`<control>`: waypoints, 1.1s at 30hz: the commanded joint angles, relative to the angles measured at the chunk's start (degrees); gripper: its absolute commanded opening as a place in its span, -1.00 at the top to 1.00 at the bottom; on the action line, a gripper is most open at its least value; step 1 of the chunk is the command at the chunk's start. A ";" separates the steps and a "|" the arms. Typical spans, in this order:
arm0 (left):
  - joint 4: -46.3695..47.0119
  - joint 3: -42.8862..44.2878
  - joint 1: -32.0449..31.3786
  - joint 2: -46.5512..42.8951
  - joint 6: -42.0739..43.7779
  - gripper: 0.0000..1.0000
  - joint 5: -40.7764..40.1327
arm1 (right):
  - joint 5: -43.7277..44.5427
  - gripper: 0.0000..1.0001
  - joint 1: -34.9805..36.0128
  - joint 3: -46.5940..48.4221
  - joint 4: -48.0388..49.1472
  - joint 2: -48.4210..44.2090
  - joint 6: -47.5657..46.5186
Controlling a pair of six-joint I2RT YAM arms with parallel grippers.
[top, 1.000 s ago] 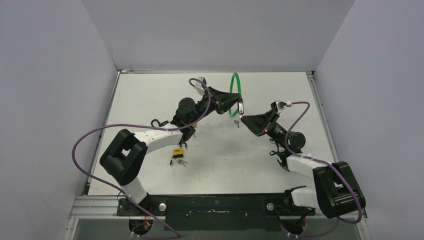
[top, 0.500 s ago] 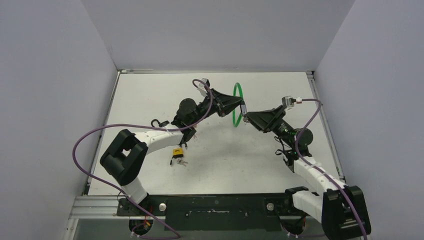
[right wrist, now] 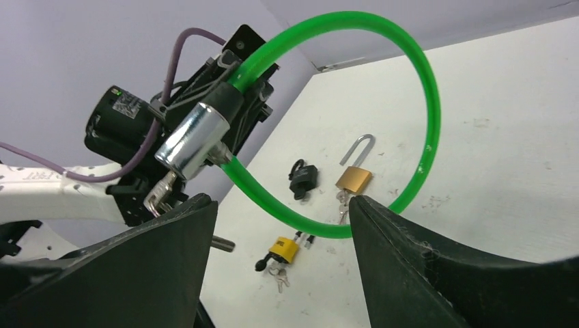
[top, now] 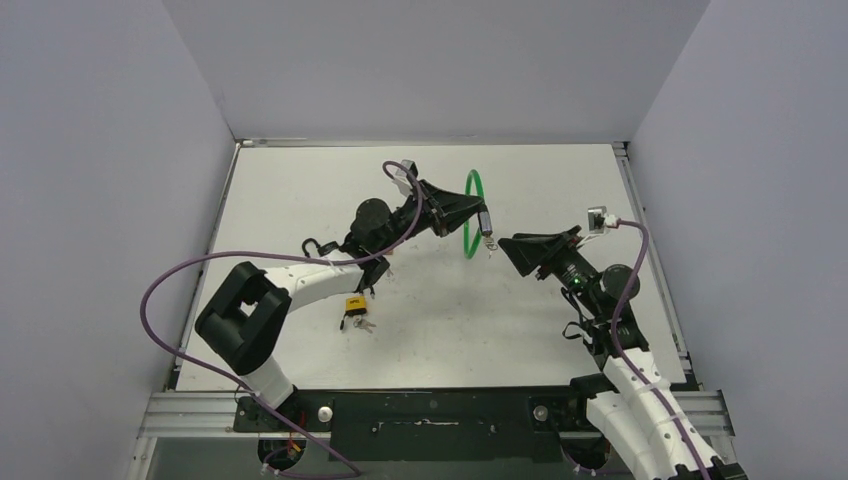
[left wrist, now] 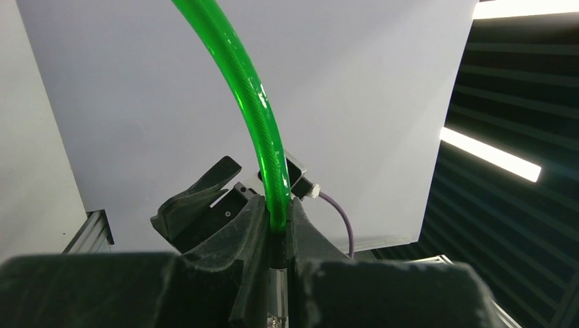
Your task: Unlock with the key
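My left gripper [top: 476,214] is shut on a green cable lock [top: 471,200], held up above the table. In the left wrist view the green cable [left wrist: 263,130] rises from between the shut fingers [left wrist: 252,225], close to the gripper's centre [left wrist: 276,229]. The silver lock barrel [right wrist: 191,140] points toward my right gripper [right wrist: 281,203], and a key [right wrist: 160,195] sticks out of the barrel's end. From above, the key [top: 489,241] hangs just below the barrel. My right gripper [top: 508,247] stands open a short way right of the key, touching nothing.
On the table under the loop lie a yellow padlock [right wrist: 285,249] with keys, a brass padlock [right wrist: 355,179] with its shackle up, and a black padlock [right wrist: 302,178]. From above, the yellow padlock [top: 353,304] sits by the left arm.
My right gripper was shut at the key; it has opened, let go and drawn back to the right. The key stays in the barrel. The left gripper holds the lock almost still.
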 commanded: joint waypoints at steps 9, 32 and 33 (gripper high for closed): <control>4.36 -0.85 0.08 -6.82 -3.88 1.00 -1.09 | -4.55 -0.42 2.19 0.08 7.92 0.27 -13.14; 8.81 -5.14 -1.07 -6.43 -15.61 1.00 -3.43 | 4.14 0.36 16.55 2.59 12.48 11.42 -29.09; 9.25 -5.27 -1.14 -6.31 -16.04 1.00 -3.51 | 4.08 0.41 16.57 2.50 12.26 11.72 -29.65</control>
